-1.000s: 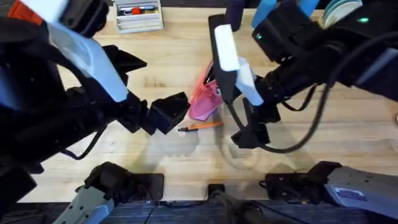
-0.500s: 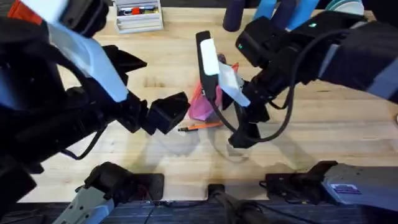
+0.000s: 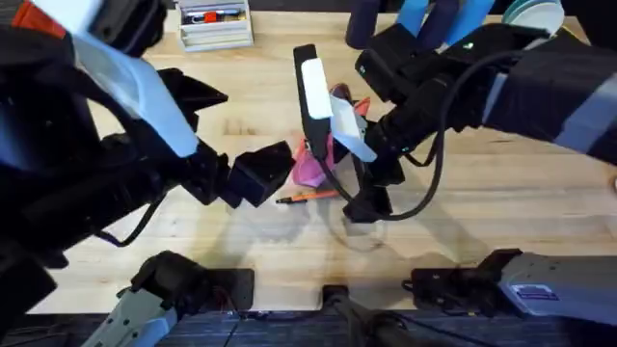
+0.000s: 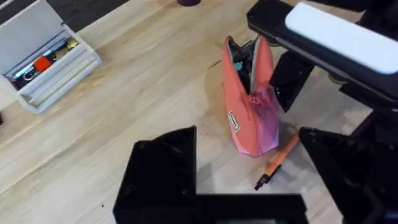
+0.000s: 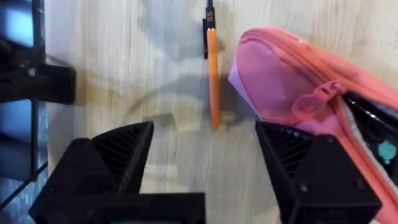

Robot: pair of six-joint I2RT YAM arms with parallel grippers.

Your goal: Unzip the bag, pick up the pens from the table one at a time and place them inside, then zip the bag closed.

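Not much room around the thin orange stick pen: the salmon-pink fabric pouch sits just beside it on one side, bare pale plank table on the other. The right arm's black gripper hangs spread wide over it. The white plastic organizer tray is well apart.

Overhead looks down across the table; both wrist views sit close, sharing the bag.
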